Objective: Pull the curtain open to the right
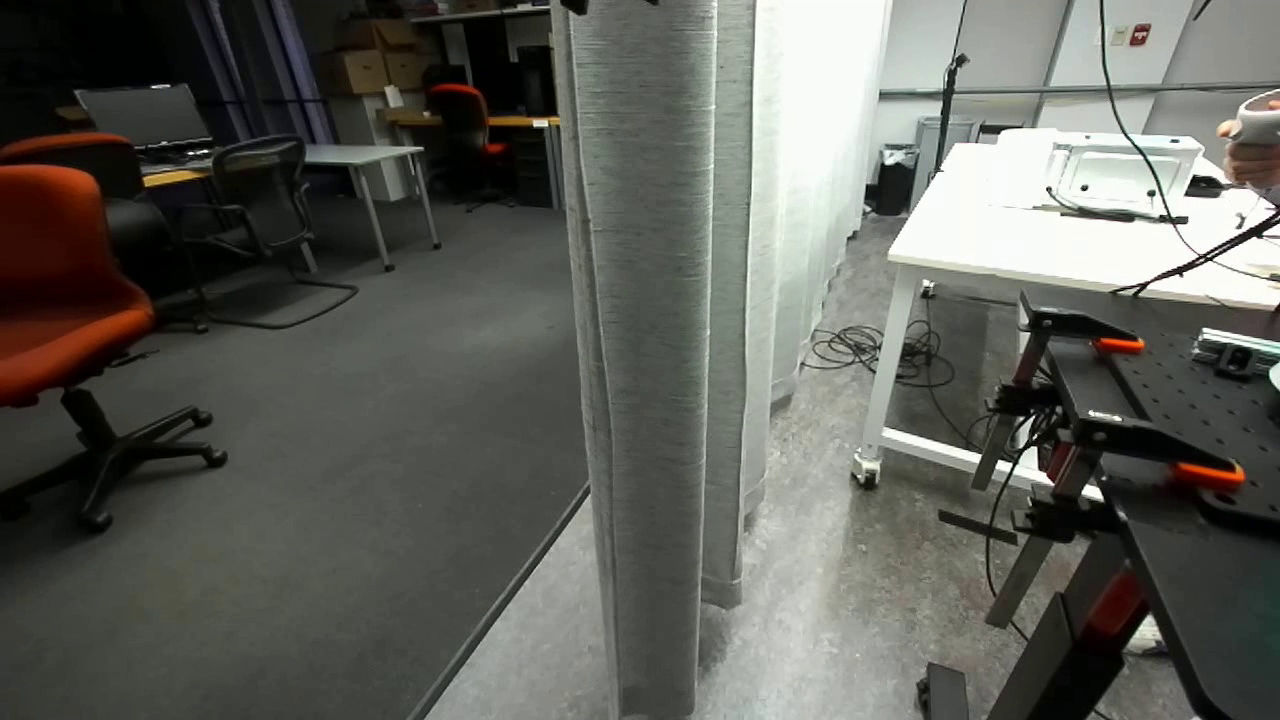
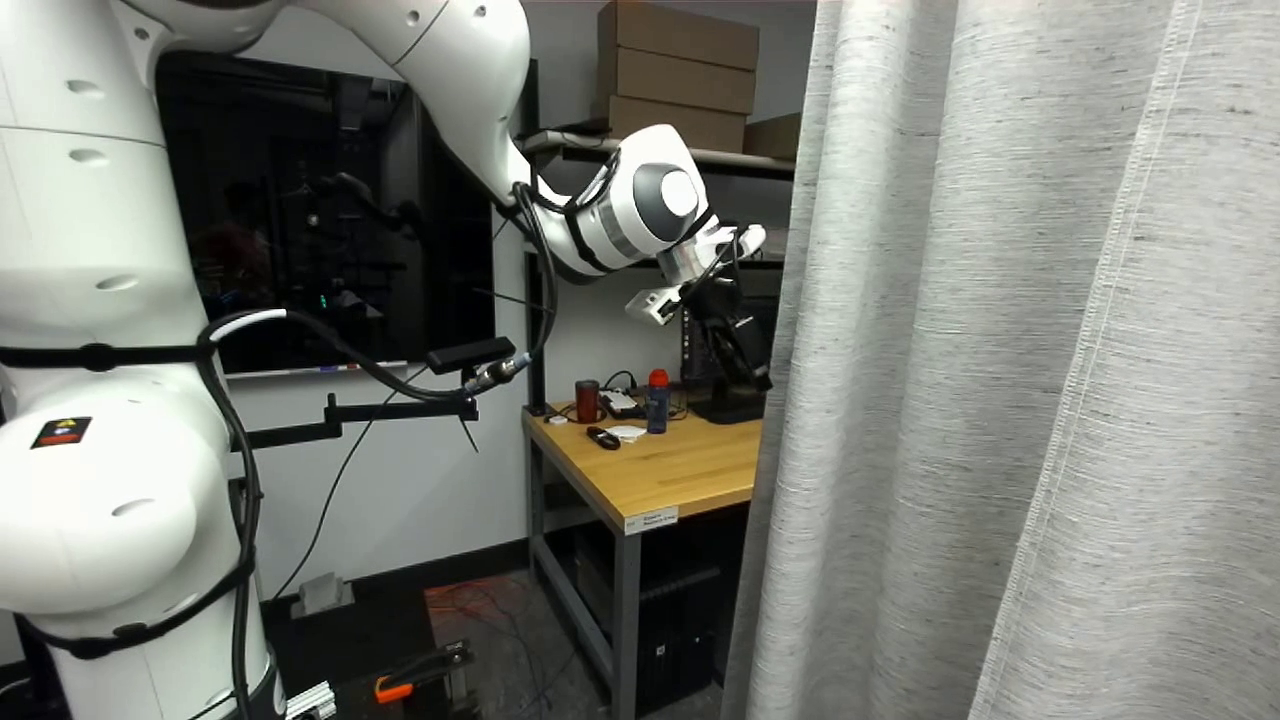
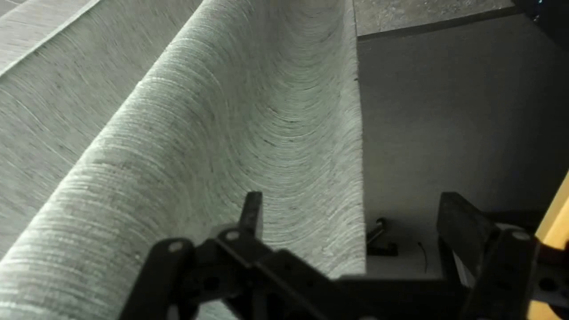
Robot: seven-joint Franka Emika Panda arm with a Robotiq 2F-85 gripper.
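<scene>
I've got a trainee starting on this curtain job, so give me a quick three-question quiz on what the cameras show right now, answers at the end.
1. Multiple choice. In the wrist view, the gripper is: A, shut; B, open; C, out of the picture.

2. True or false? In an exterior view, a red-capped bottle stands on the wood-topped desk.

3. Fill in the missing word. In an exterior view, the curtain appears between the nearest orange chair and a (blank) wheeled table.

Key: 1, B, open. 2, true. 3, white.
</scene>
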